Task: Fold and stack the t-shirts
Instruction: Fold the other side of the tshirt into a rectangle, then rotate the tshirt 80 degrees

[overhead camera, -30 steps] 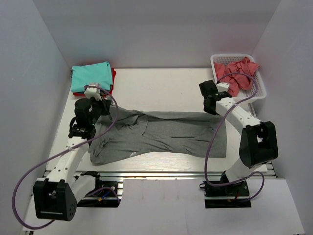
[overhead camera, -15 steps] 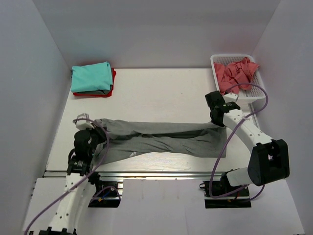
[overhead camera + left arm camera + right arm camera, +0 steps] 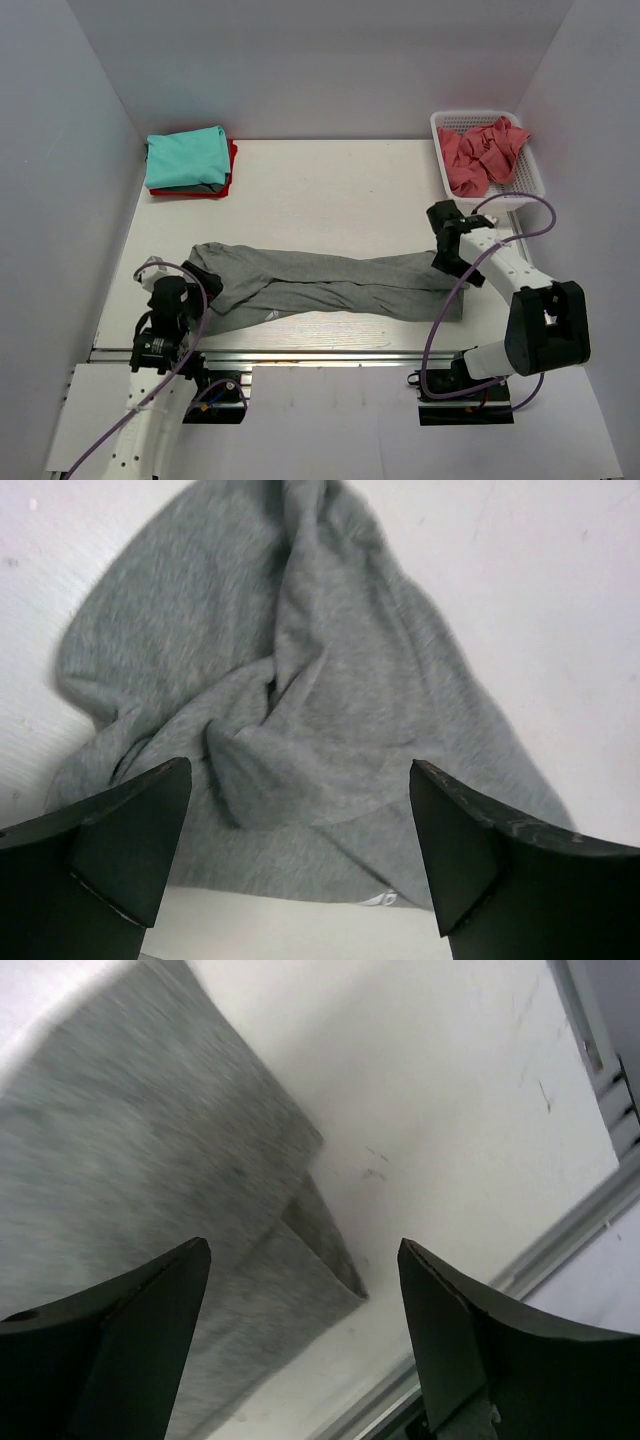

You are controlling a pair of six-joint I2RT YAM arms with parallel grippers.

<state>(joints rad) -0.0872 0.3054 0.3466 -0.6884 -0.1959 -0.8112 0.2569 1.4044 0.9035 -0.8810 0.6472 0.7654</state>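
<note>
The grey t-shirt (image 3: 330,285) lies as a long, narrow, rumpled band across the near part of the table (image 3: 330,200), bunched and creased at its left end, a small white mark (image 3: 268,315) by its near edge. The teal t-shirt (image 3: 185,157) sits folded atop the red one (image 3: 190,192) at the far left corner. The coral-pink t-shirt (image 3: 480,155) lies crumpled in the basket (image 3: 476,115)

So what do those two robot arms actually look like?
The left arm and right arm are slim white segments linked by chunky black joints. A thin purple cable loops loosely along each. The left pincer and right pincer each have two flat, wedge-shaped black fingers. No sleeves show.
</note>
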